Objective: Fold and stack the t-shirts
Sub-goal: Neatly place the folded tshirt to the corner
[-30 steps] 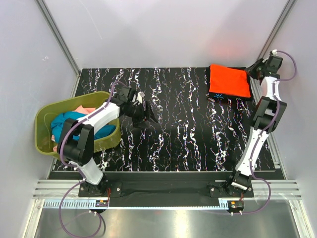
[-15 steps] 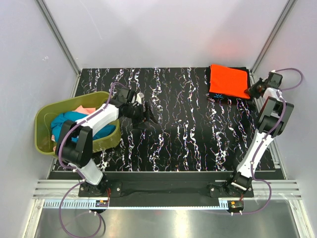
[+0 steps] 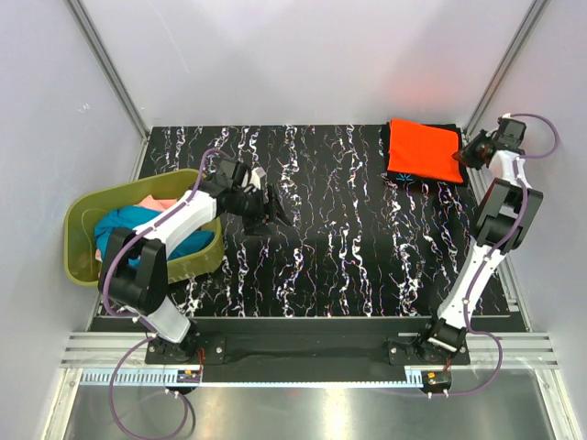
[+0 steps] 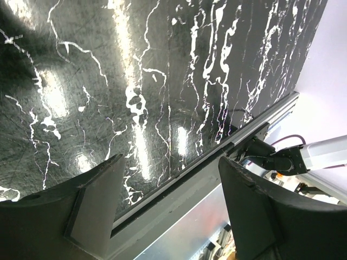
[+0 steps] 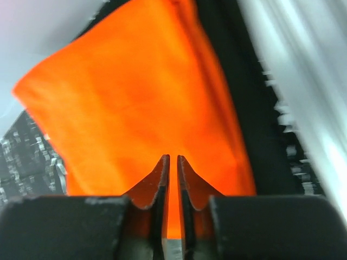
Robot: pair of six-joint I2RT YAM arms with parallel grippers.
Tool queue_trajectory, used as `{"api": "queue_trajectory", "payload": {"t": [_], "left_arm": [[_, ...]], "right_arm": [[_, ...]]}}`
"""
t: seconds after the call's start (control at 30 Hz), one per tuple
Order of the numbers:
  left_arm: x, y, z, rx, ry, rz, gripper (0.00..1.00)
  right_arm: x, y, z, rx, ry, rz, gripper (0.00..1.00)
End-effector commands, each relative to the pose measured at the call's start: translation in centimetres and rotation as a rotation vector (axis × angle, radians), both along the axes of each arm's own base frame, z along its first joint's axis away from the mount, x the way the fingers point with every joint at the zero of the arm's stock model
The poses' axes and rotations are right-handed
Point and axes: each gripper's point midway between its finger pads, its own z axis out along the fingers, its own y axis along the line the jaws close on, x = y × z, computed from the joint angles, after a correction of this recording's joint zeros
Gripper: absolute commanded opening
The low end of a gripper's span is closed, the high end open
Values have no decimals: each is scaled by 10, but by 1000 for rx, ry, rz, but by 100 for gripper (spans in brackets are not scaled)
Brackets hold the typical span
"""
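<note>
We see the right gripper at the right edge of the folded bright orange cloth t-shirt, which lies on the black t-shirt in the far right corner of the black, white-veined surface. Its fingers are almost together, with only a slit between them, and we cannot tell whether cloth is pinched. If a fold is caught, pulling away could drag the stack askew. The left gripper gapes wide and empty beside the olive-green plastic basket, which holds the teal t-shirt.
</note>
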Motion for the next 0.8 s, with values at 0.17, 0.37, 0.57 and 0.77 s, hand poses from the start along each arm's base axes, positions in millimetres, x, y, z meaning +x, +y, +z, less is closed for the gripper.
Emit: {"api": "queue_trajectory", "payload": {"t": [0.17,0.37,0.57,0.77], "left_arm": [[9,-4,39,-39,-111,-24,75],[6,-2,46,-40,-131,-22,75],[-2,4,51,-25,-139,-12,75],[-10,11,65,-14,-169,4,76]], "right_arm": [[17,120,66,105,-110,225,23],[11,149,19,286,-64,209,24],[6,151,1,289,-21,233,23],[1,164,59,208,-48,304,24]]}}
